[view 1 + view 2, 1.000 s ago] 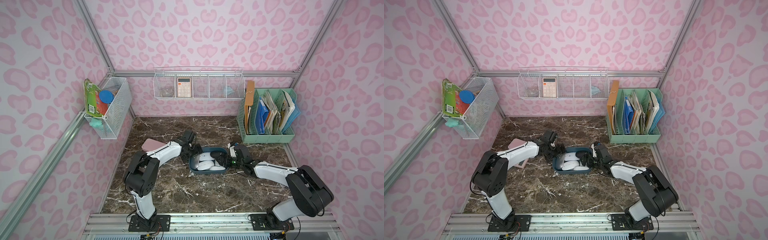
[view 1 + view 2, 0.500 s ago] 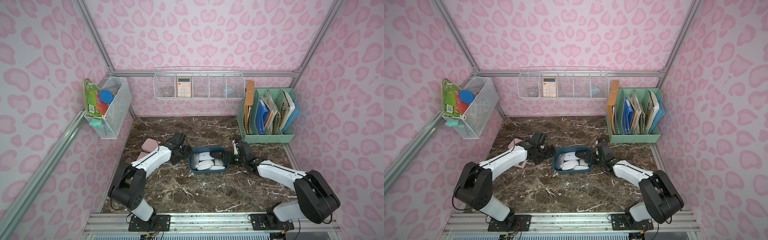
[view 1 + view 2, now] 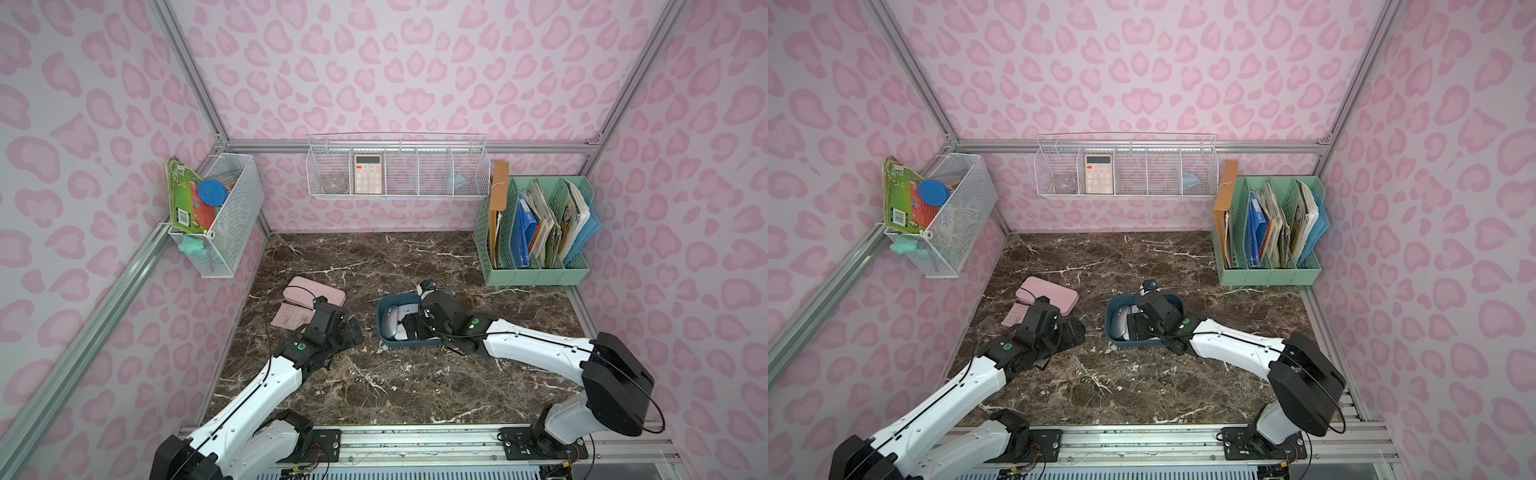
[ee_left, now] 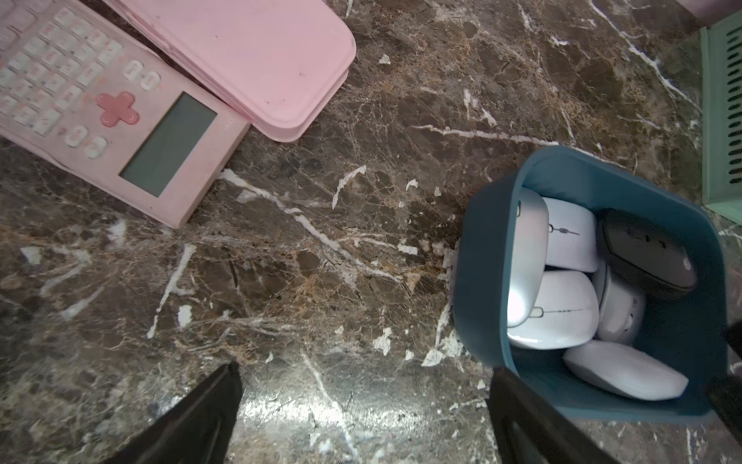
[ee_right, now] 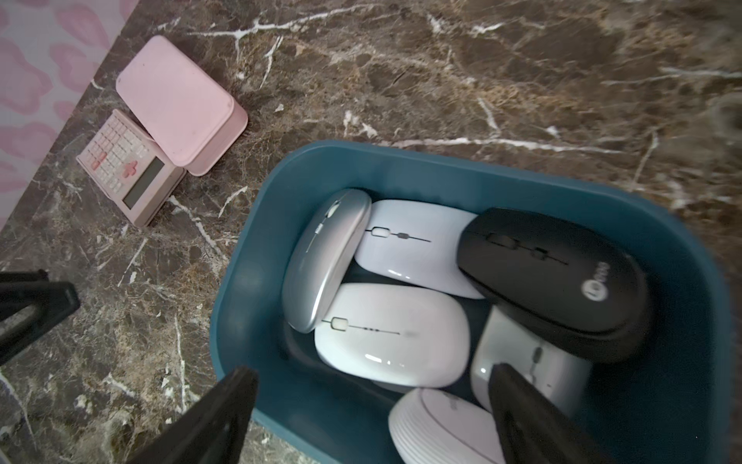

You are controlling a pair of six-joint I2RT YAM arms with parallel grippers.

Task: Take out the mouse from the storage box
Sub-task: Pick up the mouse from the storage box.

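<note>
Six mice (image 5: 409,245) are packed in the box (image 5: 401,164), and none is out yet! Starting at the left, the case (image 4: 241,52) and calculator (image 4: 112,112) lie touching on the table (image 4: 321,249), well apart from the action. Next, the left gripper (image 4: 365,375) hovers over bare marble beside the box, jaws spread wide and empty. On to the box itself, mid-table: a silver mouse (image 5: 325,257) leans tilted against one wall, a white mouse (image 5: 393,333) lies flat beside it, and a black mouse (image 5: 554,277) rides on others at the other end. Above them hangs the right gripper (image 5: 373,371), jaws spread wide with nothing pinched, and that flat white mouse is roughly between them. The step in hand looks like the reach down for a pick. To do it well, bring both fingers inside the rim, since one tip seems to sit over the wall. Turn the wrist too, because the jaws now line up along the mouse's length. Then grip low on its smooth sides and lift straight up, so the silver neighbour isn't dragged along. Against a second ago, the left gripper has backed off from the box's edge toward the calculator. The right gripper has swung from the box's end to over its middle, and the box has barely shifted.
</note>
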